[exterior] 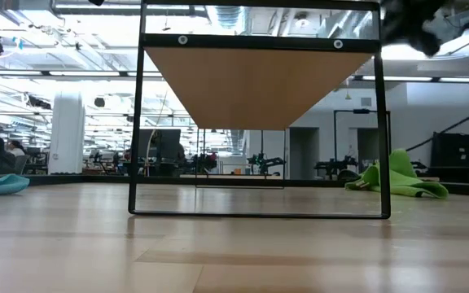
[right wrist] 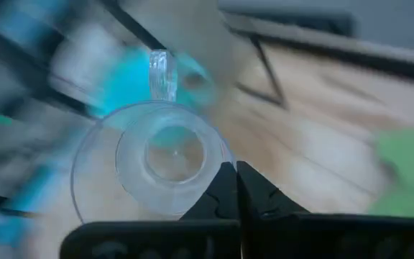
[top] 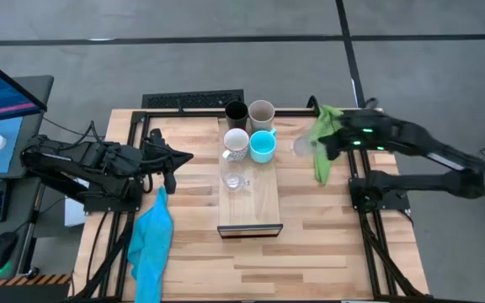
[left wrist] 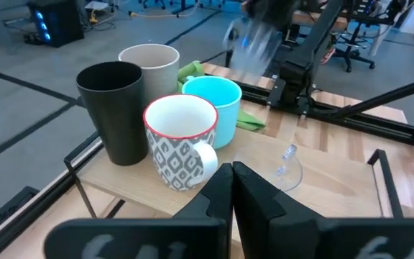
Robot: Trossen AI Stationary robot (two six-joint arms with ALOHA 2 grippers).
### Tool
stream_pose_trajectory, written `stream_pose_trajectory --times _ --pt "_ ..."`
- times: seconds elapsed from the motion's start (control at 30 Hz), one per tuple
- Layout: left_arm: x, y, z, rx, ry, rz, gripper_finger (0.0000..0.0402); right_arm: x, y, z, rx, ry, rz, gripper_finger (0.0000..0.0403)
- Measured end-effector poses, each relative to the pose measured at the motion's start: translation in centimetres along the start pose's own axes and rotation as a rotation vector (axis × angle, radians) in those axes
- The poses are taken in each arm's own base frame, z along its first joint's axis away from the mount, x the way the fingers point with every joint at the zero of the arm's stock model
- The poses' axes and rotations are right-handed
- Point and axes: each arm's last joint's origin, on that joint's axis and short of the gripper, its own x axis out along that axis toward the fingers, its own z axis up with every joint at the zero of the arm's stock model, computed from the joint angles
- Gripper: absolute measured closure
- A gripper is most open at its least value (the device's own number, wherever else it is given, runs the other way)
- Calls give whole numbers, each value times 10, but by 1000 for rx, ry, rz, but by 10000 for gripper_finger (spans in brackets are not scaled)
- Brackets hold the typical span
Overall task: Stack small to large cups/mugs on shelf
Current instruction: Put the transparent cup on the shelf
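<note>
**Two dark arms, cabled and lit**

Both arms were matte black, built of blocky jointed segments. The left arm (top: 91, 164) trailed loose black cables along its links. The right arm (top: 419, 147) showed small green lights near its wrist. Each gripper's fingers (left wrist: 254, 194) were dark, angular and tapered.

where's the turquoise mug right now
In the high view the turquoise mug stands on the shelf near its far end, right of the white mug and in front of the beige cup.
</note>
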Motion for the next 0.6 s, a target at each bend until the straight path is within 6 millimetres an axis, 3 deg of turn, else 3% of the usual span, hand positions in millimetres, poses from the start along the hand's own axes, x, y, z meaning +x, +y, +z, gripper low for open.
stream_pose_trajectory --times 0.2,0.43,0.6 --pt "0 1 0 26 -8 24 401 -63 7 -4 0 -303 339 401" --pt "0 1 1 27 -15 45 401 -112 11 -1 -144 -595 672 402" --pt "0 1 0 27 -14 45 401 -132 15 -1 -311 -708 890 402"
